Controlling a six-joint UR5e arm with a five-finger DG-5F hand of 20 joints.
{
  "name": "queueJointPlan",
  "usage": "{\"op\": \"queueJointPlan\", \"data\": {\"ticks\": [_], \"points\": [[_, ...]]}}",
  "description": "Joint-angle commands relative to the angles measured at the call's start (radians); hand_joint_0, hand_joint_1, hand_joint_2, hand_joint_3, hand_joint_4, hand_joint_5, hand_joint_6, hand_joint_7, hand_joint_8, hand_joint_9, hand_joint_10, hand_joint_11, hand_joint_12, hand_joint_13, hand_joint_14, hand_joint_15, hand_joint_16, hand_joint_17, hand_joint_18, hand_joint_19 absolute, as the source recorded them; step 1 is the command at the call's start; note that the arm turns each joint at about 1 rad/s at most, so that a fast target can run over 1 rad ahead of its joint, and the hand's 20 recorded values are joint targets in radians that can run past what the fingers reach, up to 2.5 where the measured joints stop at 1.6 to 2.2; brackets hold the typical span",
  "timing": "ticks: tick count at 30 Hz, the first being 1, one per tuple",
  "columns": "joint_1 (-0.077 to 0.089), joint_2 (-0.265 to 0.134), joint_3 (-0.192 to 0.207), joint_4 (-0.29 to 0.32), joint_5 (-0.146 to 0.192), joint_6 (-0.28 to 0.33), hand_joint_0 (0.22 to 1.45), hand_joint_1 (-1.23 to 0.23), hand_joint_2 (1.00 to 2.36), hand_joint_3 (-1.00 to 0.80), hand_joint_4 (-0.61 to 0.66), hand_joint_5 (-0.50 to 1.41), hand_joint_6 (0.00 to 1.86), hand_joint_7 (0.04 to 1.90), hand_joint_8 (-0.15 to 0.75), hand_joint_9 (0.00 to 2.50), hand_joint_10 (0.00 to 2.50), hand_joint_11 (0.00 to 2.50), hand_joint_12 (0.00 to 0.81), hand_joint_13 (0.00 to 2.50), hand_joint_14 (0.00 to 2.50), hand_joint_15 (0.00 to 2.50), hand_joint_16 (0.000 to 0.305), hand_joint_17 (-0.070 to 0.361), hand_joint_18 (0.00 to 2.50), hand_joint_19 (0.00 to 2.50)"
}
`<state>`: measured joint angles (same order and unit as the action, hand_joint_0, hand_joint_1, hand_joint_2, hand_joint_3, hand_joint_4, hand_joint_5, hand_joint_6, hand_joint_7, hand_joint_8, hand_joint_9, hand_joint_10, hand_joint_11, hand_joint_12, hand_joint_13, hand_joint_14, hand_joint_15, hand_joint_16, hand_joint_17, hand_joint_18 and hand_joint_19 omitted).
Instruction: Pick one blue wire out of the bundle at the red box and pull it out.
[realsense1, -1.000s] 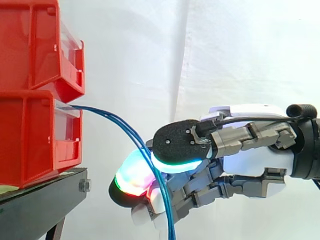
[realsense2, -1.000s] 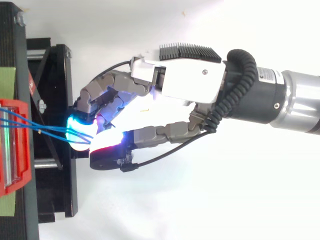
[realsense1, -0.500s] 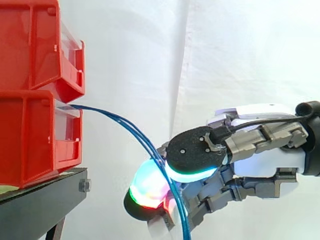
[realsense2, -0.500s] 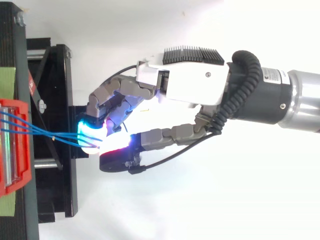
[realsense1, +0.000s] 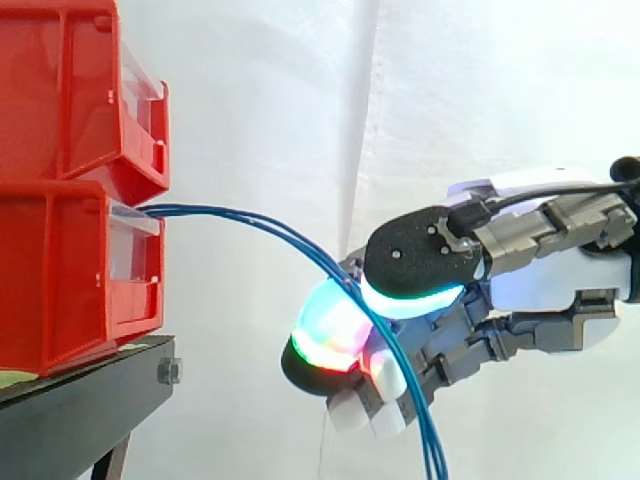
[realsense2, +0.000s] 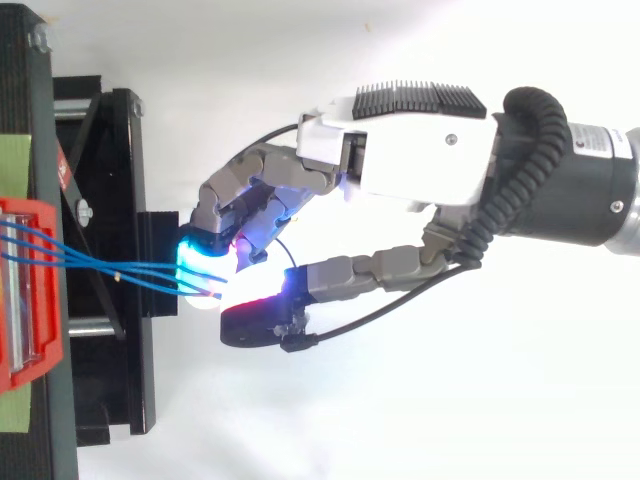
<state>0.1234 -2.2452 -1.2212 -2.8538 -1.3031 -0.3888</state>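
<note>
Nearest the side camera: hand (realsense1: 565, 285) (realsense2: 420, 160), in from the right. Curls its fingers under, folds the thumb over them, clamps the blue wires (realsense1: 240, 216) (realsense2: 120, 271) between the black thumb pad (realsense1: 415, 262) and the glowing fingertips (realsense1: 325, 335). Same clamp as 0.5 s and 1.0 s ago. Sits further right and a bit higher than 0.5 s ago, further again than 1.0 s ago. Same shift in top view: more gap to the stand.

Next, the wires. Leave the front lip of the lower red bin (realsense1: 60, 270), arc right to the hand, pass through the pinch, drop out past the bottom edge. Come out of the bin flatter than before, with a longer free span between bin and hand. Show 3 strands at the bin in top view, bunching toward the cyan fingertips. Show at least 2 strands hanging below the hand in side view, so more than 1 through the pinch.

Then the bins at left: upper red bin (realsense1: 70, 90) stacked on the lower, both on the black stand (realsense1: 90, 395), well apart from the hand. No shift since the earlier frames.

Farthest: white curtain (realsense1: 300, 100).
</note>
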Motion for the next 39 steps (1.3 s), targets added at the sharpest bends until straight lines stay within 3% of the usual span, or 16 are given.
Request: {"op": "queueJointPlan", "data": {"ticks": [1,8,16,24,28,33,39], "points": [[-0.001,0.012,0.000,-0.010,0.001,0.001,0.59,-0.78,1.01,-0.06,0.18,-0.15,0.90,0.69,0.304,0.97,0.02,0.54,0.420,0.68,0.02,0.38,0.073,0.164,0.51,0.49],[0.002,0.035,0.000,-0.055,0.015,0.018,0.59,-0.78,1.01,-0.06,0.18,-0.15,0.90,0.69,0.304,0.97,0.02,0.55,0.422,0.69,0.02,0.38,0.073,0.164,0.51,0.49],[0.005,0.047,0.000,-0.105,0.038,0.130,0.59,-0.77,1.01,-0.07,0.20,-0.15,0.90,0.69,0.307,0.97,0.02,0.54,0.424,0.69,0.02,0.39,0.073,0.164,0.51,0.49],[0.018,0.046,0.000,-0.068,0.079,0.159,0.58,-0.76,1.01,-0.08,0.20,-0.14,0.89,0.70,0.308,0.97,0.02,0.54,0.426,0.69,0.02,0.39,0.073,0.165,0.51,0.49],[0.030,0.047,0.000,-0.019,0.134,0.208,0.59,-0.77,1.01,-0.10,0.19,-0.15,0.90,0.70,0.306,0.96,0.02,0.55,0.420,0.68,0.02,0.39,0.072,0.161,0.50,0.49],[0.036,0.047,0.000,-0.044,0.136,0.249,0.60,-0.79,1.02,-0.13,0.17,-0.15,0.89,0.69,0.278,0.94,0.02,0.58,0.389,0.66,0.02,0.39,0.065,0.147,0.46,0.49],[0.038,0.047,0.000,-0.061,0.136,0.257,0.61,-0.82,1.01,-0.27,0.14,-0.14,0.90,0.73,0.261,0.95,0.02,0.59,0.364,0.65,0.02,0.41,0.060,0.135,0.43,0.51]]}}
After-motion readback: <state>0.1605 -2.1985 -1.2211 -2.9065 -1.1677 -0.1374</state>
